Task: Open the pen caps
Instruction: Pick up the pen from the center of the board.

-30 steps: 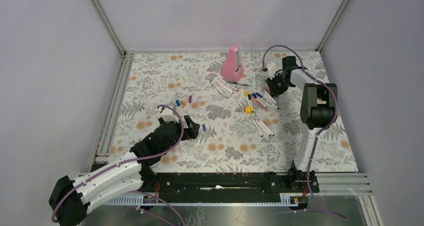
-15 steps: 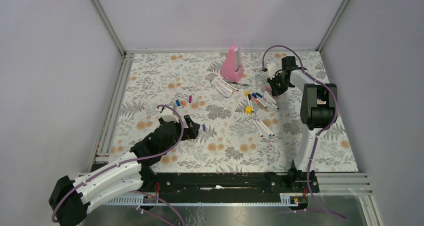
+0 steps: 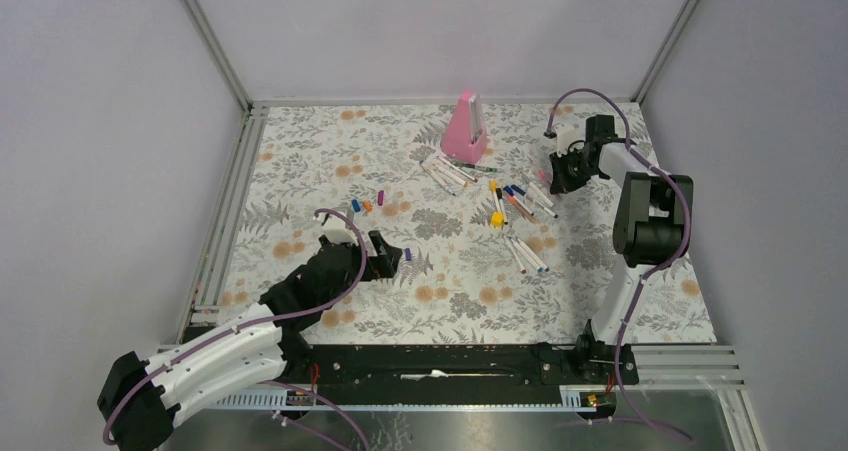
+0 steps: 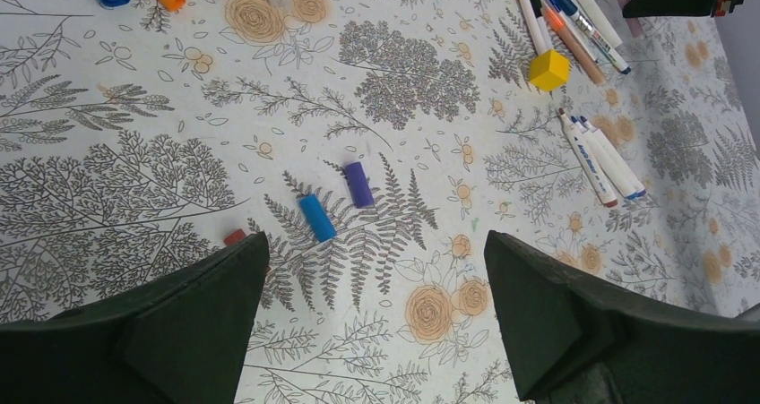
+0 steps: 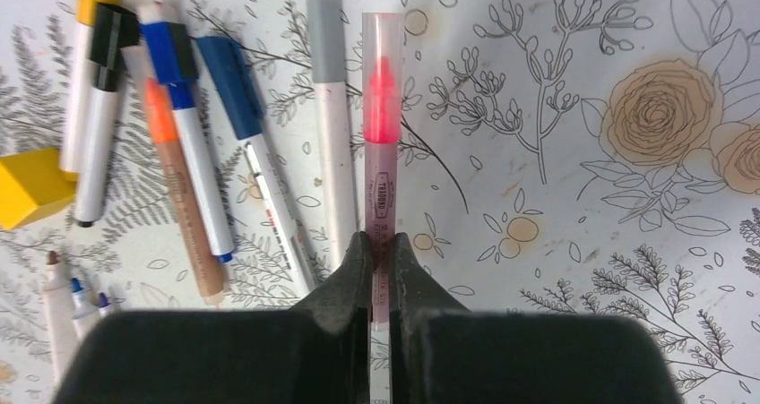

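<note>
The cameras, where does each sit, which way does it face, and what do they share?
Top external: above and behind the bases, looking down on the floral table; left arm and right arm show.
Left wrist: on the left arm, looking down past the open left gripper at a purple cap and blue cap.
Right wrist: looking along the right gripper, shut on a pink pen.
Shared: the yellow cube shows in all three.

A robotics lab booth: plain grey walls [image 3: 440, 31], aluminium frame [image 3: 210, 41], 2 table-mounted arms [image 3: 230, 346] [image 3: 650, 216].
</note>
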Controlling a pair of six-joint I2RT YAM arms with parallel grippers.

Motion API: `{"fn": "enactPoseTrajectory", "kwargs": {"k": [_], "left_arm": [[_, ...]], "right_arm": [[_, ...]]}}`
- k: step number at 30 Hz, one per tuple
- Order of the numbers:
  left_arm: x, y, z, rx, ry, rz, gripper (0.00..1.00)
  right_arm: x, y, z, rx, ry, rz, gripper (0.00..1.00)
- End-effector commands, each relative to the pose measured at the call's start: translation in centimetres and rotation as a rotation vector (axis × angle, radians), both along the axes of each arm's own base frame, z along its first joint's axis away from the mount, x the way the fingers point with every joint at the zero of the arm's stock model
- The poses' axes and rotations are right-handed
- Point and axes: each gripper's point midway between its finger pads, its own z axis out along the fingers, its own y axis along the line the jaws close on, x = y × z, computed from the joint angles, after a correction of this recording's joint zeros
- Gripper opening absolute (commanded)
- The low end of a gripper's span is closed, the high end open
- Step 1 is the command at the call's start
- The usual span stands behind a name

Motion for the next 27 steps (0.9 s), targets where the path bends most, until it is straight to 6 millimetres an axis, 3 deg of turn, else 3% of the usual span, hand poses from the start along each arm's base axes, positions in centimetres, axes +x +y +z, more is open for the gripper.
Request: {"fn": "enactPoseTrajectory", "kwargs": {"k": [1,8,15,20,23,27], "left_arm": [[0.5,-1.4,3.4,-0.102,-0.066,-0.031,0.99],[-0.1,-3.9,5.8,-0.242,-0.136,-0.14,0.99],[-0.2,-7.1,8.4,-0.362,-0.171,-0.255,0.99],[-0.1,-9.4,8.8,-0.435,-0.137,-0.316,0.99],[-0.5,-10.4,8.3,-0.47,-0.108,-0.343,0.99],[-0.9,-10.9,6.9,-0.488,-0.08,-0.335,0.99]], "right_arm": [[0.1,1.5,3.9,0.092,-0.075,0.004,0.0],[-2.7,4.2,7.3,0.265,-0.064,0.032,0.0],[-9.5,8.8,9.9,0.55,0.067,0.144,0.0],[-14.5,11.3,10.9,0.701,0.152,0.245,0.0],[-17.1,12.4,10.2,0.717,0.202,0.292,0.0],[-18.3,13.2,9.5,0.709,0.225,0.323,0.0]]}}
